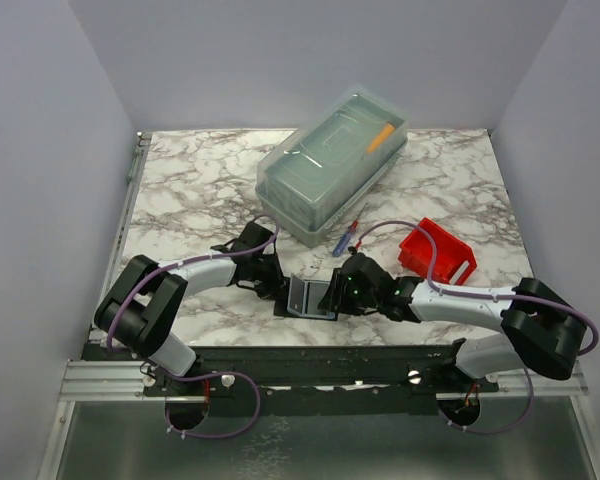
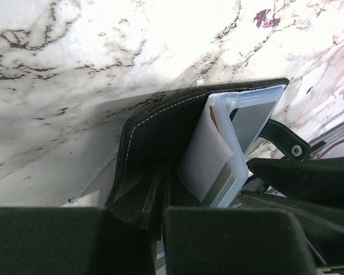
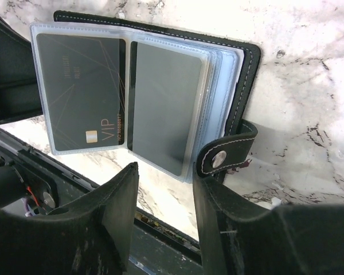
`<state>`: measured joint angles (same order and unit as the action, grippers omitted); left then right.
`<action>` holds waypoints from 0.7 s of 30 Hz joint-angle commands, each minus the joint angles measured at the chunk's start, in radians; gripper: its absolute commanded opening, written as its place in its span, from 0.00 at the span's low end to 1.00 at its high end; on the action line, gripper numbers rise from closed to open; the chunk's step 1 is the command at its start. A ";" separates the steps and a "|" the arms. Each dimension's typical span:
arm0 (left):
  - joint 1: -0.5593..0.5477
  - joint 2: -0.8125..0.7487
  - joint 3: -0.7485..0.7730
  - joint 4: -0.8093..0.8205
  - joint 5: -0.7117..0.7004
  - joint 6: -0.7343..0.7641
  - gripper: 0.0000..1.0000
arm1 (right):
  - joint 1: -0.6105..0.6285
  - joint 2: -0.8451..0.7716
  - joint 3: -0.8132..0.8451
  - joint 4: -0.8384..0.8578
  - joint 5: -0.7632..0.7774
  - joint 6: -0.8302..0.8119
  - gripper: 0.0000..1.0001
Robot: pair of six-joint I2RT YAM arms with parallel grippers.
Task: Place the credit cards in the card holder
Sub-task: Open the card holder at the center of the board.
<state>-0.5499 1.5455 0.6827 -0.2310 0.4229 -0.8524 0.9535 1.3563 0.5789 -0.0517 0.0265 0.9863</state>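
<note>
The black card holder lies open near the table's front edge, its clear plastic sleeves fanned out. In the right wrist view a dark VIP credit card and a grey card sit in the sleeves, and the snap strap curls beside my right finger. My left gripper is shut on the holder's black cover at its left side. A tan card edge shows inside a sleeve. My right gripper is open and empty, over the holder's right part.
A large clear lidded box stands at the back centre. A red bin sits to the right, and a blue-and-red pen lies between them. The table's front edge and metal rail run just in front of the holder.
</note>
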 commanded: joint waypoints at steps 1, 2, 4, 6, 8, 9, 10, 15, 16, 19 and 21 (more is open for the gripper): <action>-0.013 0.037 -0.048 -0.060 -0.075 0.019 0.00 | -0.011 0.026 -0.015 0.042 -0.005 0.014 0.46; -0.013 0.036 -0.049 -0.060 -0.076 0.019 0.00 | -0.013 0.029 -0.013 0.042 -0.006 0.011 0.46; -0.013 0.034 -0.049 -0.060 -0.076 0.018 0.00 | -0.015 0.036 -0.011 0.042 -0.007 0.009 0.46; -0.012 0.033 -0.048 -0.061 -0.075 0.018 0.00 | -0.019 0.042 -0.010 0.042 -0.005 0.010 0.46; -0.013 0.030 -0.047 -0.060 -0.076 0.020 0.00 | -0.022 0.044 -0.012 0.042 -0.008 0.009 0.47; -0.013 0.031 -0.047 -0.060 -0.075 0.019 0.00 | -0.022 0.047 -0.014 0.042 -0.010 0.009 0.47; -0.013 0.032 -0.047 -0.061 -0.075 0.019 0.00 | -0.024 0.049 -0.015 0.056 -0.012 0.010 0.47; -0.013 0.036 -0.047 -0.062 -0.076 0.020 0.00 | -0.031 0.076 -0.023 0.110 -0.048 0.010 0.47; -0.013 0.035 -0.047 -0.061 -0.076 0.021 0.00 | -0.033 0.081 -0.024 0.124 -0.059 0.008 0.47; -0.013 0.038 -0.045 -0.061 -0.075 0.022 0.00 | -0.035 0.097 -0.018 0.150 -0.078 0.007 0.47; -0.013 0.038 -0.047 -0.059 -0.075 0.023 0.00 | -0.038 0.105 -0.017 0.172 -0.096 0.004 0.48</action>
<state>-0.5499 1.5444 0.6819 -0.2302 0.4225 -0.8524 0.9211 1.4281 0.5709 0.0483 -0.0219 0.9939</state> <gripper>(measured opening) 0.026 0.472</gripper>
